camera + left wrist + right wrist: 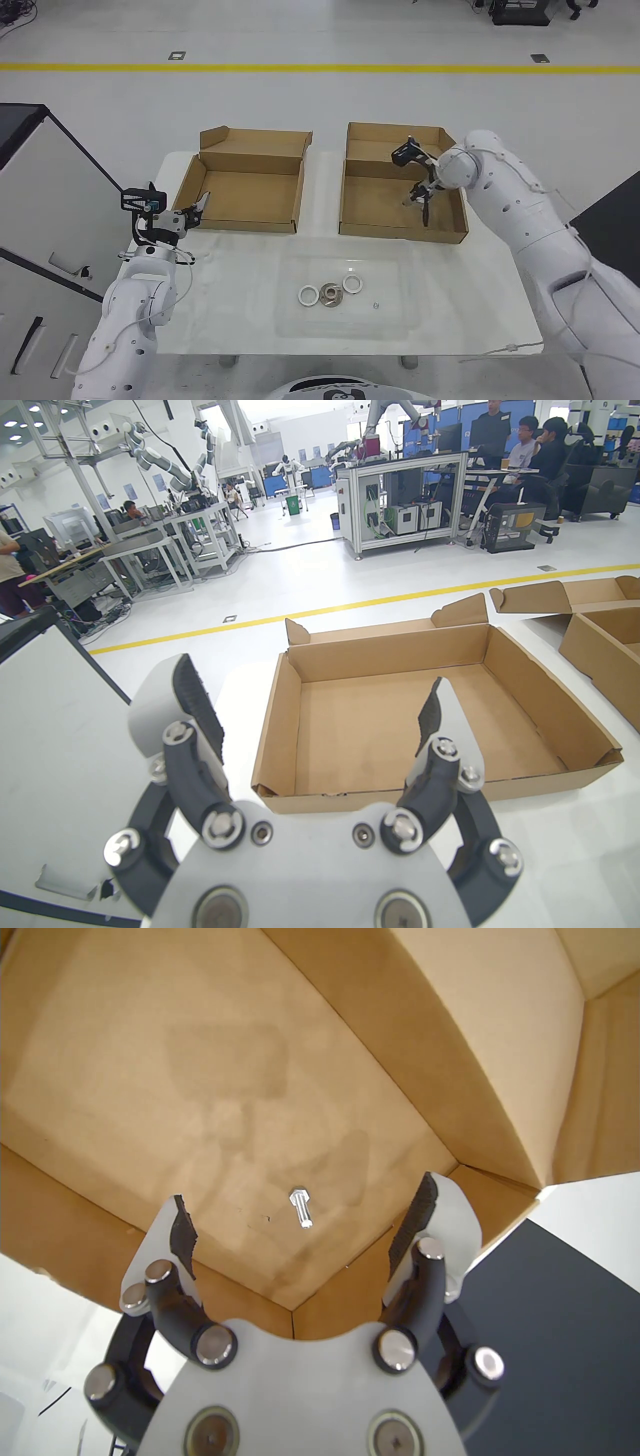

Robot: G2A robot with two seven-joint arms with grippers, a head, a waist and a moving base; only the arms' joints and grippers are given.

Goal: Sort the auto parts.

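Two grippers are shown; how is each set? — Student

The left gripper (311,670) is spread wide and nothing is held; the left box (400,720) is seen just ahead of its fingertips. The right gripper (303,1190) is likewise spread wide, with nothing gripped. — Instructor

Where are the parts located? — Student

A bolt (302,1210) is seen inside the right box (150,1053), just beyond the gap between the right gripper's fingers and apart from both; whether it rests on the floor cannot be told. Rings (309,295) are left in the clear tray (390,270), well apart from both grippers. — Instructor
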